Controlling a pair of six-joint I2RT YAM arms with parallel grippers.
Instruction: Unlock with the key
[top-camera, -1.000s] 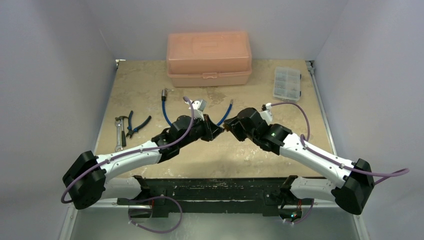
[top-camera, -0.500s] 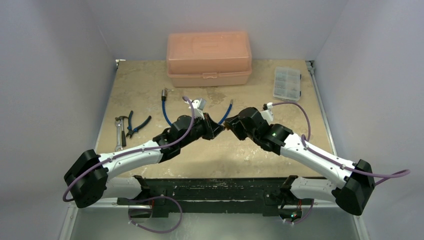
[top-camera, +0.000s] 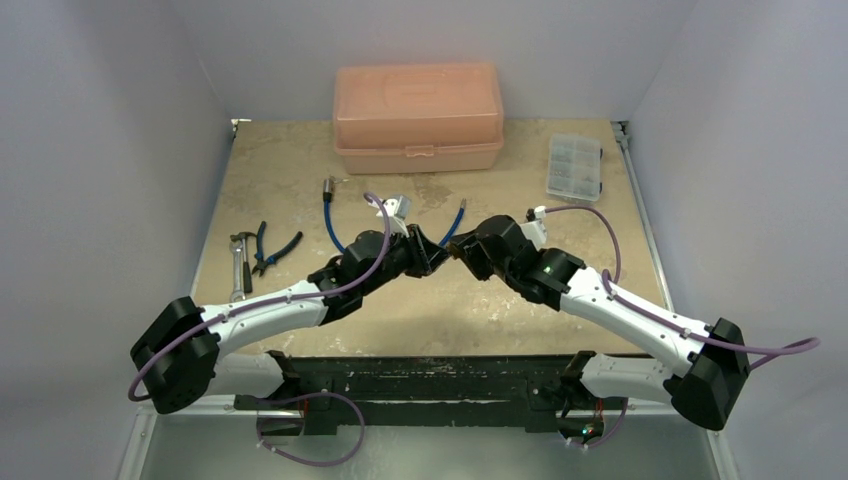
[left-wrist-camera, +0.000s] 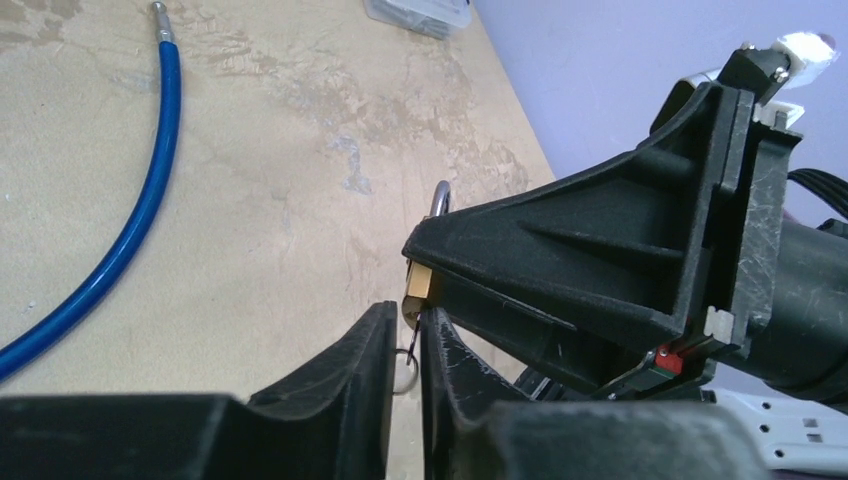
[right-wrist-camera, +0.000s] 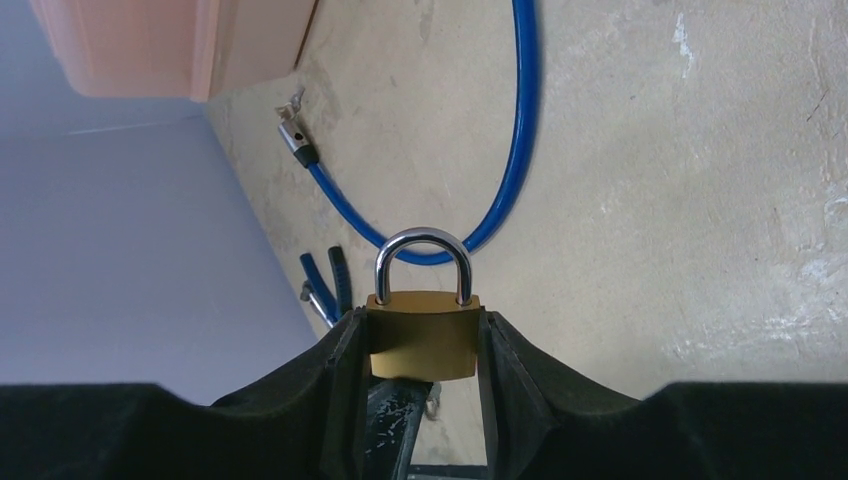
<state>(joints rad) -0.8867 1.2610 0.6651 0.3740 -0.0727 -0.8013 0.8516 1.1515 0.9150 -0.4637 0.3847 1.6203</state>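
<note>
The key (left-wrist-camera: 412, 338) is sitting just under the bottom of the small brass padlock (left-wrist-camera: 417, 283). Its thin wire ring is hanging down into the slit between the fingers of the left gripper (left-wrist-camera: 408, 312). Little of the key's blade is showing, so I cannot tell how far it is reaching into the lock. The left jaws are standing slightly parted with only a narrow gap between them. Whether either pad is pressing the ring cannot be made out.

The right gripper (right-wrist-camera: 423, 318) is clamping the padlock by its two flat sides. It is holding the lock off the table (top-camera: 440, 310) with the silver shackle (right-wrist-camera: 423, 240) pointing away from the wrist and seated in the body at both legs. In the overhead view the two grippers are meeting tip to tip over the middle of the table, the left arm reaching in from the left and the right arm from the right.

A blue cable (right-wrist-camera: 520, 120) with metal ends is curving across the tabletop beyond the grippers. Blue-handled pliers (top-camera: 275, 248) and a wrench (top-camera: 238, 265) are lying side by side near the left edge. A peach plastic toolbox (top-camera: 417, 117) is standing closed at the far edge. A clear compartment box (top-camera: 575, 166) is sitting to its right.
</note>
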